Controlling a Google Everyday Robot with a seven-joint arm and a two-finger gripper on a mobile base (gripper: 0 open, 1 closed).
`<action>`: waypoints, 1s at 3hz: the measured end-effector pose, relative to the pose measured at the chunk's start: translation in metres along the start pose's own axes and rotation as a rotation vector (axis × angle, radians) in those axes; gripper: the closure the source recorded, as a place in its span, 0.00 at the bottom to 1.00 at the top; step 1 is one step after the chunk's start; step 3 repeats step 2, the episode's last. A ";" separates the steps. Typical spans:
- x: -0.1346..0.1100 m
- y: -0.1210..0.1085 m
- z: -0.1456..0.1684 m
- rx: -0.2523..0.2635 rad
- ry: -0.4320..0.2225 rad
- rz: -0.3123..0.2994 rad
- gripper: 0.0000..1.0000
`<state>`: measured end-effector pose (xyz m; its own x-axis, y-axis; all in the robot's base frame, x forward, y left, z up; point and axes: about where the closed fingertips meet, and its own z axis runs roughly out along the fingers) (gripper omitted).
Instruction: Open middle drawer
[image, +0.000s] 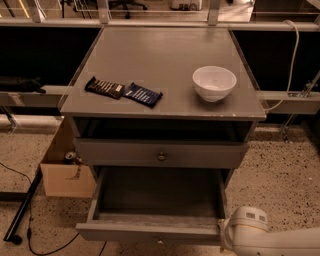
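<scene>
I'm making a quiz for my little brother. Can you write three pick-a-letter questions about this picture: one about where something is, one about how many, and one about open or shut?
1. Where is the white bowl?
A) on the cabinet top, right side
B) inside a drawer
C) on the floor

2. How many snack bars lie on the cabinet top?
A) one
B) two
C) four

3. The middle drawer is:
A) shut
B) pulled out, empty
C) pulled out, full of toys

1 A: it sits near the top's right edge.
2 B: a brown bar and a blue bar.
3 B: its bare grey inside shows.
The gripper is in view with the white arm by the drawer's right front corner.
</scene>
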<state>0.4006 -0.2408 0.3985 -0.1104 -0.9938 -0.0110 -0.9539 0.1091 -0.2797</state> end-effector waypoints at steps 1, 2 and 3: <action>0.000 0.000 0.000 0.000 0.000 0.000 0.00; 0.000 0.000 0.000 0.000 0.000 0.000 0.00; 0.000 0.000 0.000 0.000 0.000 0.000 0.00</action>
